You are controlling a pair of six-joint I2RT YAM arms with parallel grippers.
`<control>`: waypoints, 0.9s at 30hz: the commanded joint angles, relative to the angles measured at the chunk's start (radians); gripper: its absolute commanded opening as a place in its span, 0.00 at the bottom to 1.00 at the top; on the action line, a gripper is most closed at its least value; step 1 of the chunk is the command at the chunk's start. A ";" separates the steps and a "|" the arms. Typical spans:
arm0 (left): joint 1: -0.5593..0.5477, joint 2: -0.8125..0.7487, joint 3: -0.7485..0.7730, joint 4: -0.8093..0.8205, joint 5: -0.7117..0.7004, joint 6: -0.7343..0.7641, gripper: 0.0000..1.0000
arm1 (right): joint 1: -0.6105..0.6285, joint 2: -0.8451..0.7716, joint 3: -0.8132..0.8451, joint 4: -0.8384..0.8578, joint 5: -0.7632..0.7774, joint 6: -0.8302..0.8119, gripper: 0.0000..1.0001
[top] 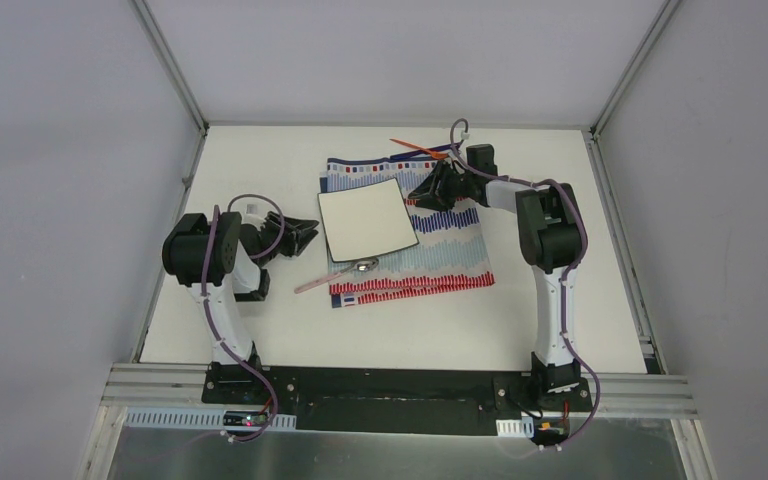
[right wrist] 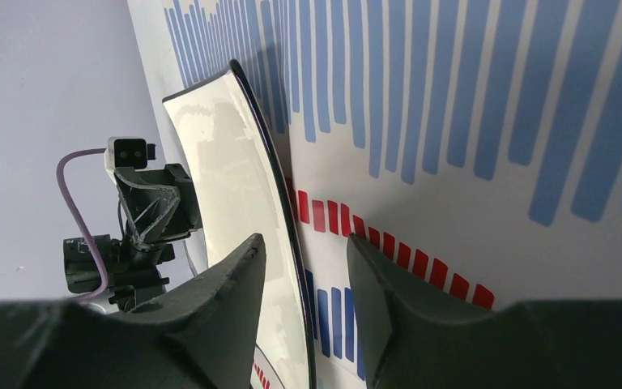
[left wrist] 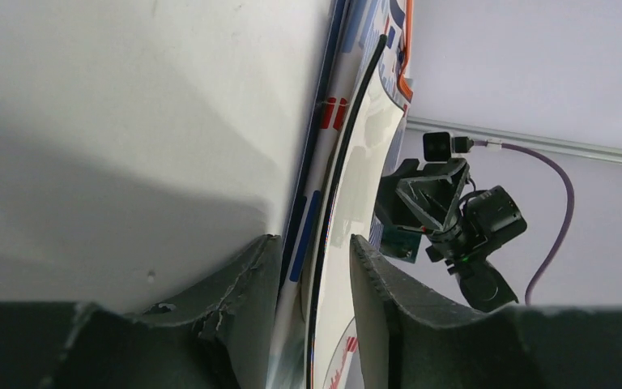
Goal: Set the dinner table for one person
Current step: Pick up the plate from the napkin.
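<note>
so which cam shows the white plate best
top external: it shows the whole square white plate from above, lying on the striped cloth. The left wrist view catches its dark rim and a narrow strip of its white face, and the right wrist view shows a curved strip of its glossy face.

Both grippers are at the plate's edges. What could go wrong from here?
1. The left gripper is just short of the rim of the plate and the edge of the cloth; closing on them may pinch the cloth and drag it.
2. With the right gripper on the opposite rim, uneven lifts could tilt the plate.
3. The spoon lies close to the plate's near edge and may get knocked.
</note>
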 commanded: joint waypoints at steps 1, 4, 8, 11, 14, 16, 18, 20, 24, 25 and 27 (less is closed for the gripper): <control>0.005 -0.011 -0.024 0.101 0.022 0.013 0.39 | 0.035 0.070 -0.010 -0.048 0.076 -0.032 0.46; 0.005 -0.047 -0.030 0.090 0.030 0.014 0.39 | 0.037 0.075 -0.005 -0.048 0.076 -0.030 0.46; -0.010 -0.140 -0.029 0.005 0.026 0.044 0.40 | 0.043 0.079 0.002 -0.051 0.077 -0.029 0.46; -0.039 -0.219 -0.008 -0.130 0.002 0.111 0.40 | 0.048 0.082 0.008 -0.051 0.077 -0.028 0.46; -0.090 -0.266 0.030 -0.250 -0.024 0.153 0.40 | 0.058 0.086 0.015 -0.051 0.079 -0.025 0.46; -0.103 -0.256 0.047 -0.253 -0.025 0.153 0.40 | 0.064 0.086 0.017 -0.052 0.080 -0.024 0.46; -0.105 -0.235 0.052 -0.225 -0.019 0.137 0.40 | 0.066 0.086 0.018 -0.056 0.082 -0.026 0.46; -0.104 -0.216 0.053 -0.209 -0.015 0.129 0.40 | 0.067 0.083 0.017 -0.060 0.082 -0.029 0.46; -0.104 -0.218 0.044 -0.216 -0.013 0.135 0.40 | 0.067 0.079 0.017 -0.069 0.085 -0.035 0.46; -0.105 -0.233 0.045 -0.235 -0.017 0.144 0.40 | 0.067 0.080 0.018 -0.068 0.085 -0.035 0.46; -0.104 -0.278 0.055 -0.327 -0.032 0.179 0.40 | 0.067 0.081 0.018 -0.068 0.085 -0.035 0.46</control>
